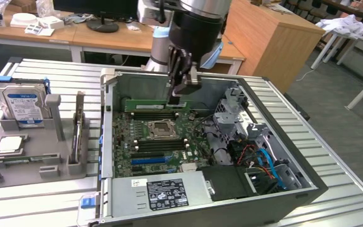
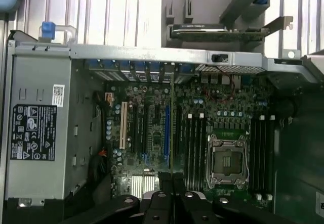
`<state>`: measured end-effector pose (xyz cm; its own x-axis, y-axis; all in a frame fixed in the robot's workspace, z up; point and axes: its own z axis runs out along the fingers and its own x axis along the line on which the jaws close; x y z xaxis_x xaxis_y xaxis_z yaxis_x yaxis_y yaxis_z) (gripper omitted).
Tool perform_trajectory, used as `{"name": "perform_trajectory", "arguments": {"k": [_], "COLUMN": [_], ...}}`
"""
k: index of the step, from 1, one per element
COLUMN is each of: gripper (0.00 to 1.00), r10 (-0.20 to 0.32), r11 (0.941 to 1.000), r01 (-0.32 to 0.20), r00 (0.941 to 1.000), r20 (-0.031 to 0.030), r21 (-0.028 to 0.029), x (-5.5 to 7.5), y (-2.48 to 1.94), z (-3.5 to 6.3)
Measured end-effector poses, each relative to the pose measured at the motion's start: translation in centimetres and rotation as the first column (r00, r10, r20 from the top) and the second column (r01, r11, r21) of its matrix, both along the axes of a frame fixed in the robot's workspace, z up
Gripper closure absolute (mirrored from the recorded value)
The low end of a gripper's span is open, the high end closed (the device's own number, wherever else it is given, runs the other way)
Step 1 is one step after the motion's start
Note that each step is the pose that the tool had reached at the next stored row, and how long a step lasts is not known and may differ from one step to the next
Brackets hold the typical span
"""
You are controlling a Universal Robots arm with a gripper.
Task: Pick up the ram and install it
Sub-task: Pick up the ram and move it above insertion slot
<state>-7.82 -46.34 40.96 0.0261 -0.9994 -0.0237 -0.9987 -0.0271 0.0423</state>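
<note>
The ram (image 1: 150, 105) is a long green stick held on edge and level above the open computer case (image 1: 307, 187). My gripper (image 1: 180, 98) is shut on it near its end on the exterior view's right. It hangs high over the strip between the blue slot and the near memory slots, on the near side of the CPU socket (image 1: 159, 127); it touches no slot. In the wrist view the ram (image 2: 172, 128) shows edge-on as a thin line running out from my gripper (image 2: 172, 183). There it lies just beside the black memory slots (image 2: 195, 148) and the socket (image 2: 226, 161).
On the exterior view's left, a grey parts holder (image 1: 52, 163) carries a blue-labelled hard drive (image 1: 21, 101), a square silver chip (image 1: 10, 144) and a card standing on edge (image 1: 79, 127). Inside the case are the power supply (image 1: 166, 191), blue cables (image 1: 266, 161) and a drive cage (image 1: 232, 111).
</note>
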Motion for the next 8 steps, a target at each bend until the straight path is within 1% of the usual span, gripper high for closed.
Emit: {"name": "perform_trajectory", "arguments": {"k": [8], "gripper": [0.87], "r10": [0.000], "r11": [1.0000], "r01": [0.000], "r00": [1.0000], "r20": [-0.0010], "r21": [0.0000], "x": [2.4], "y": [-0.03], "z": [0.00]}}
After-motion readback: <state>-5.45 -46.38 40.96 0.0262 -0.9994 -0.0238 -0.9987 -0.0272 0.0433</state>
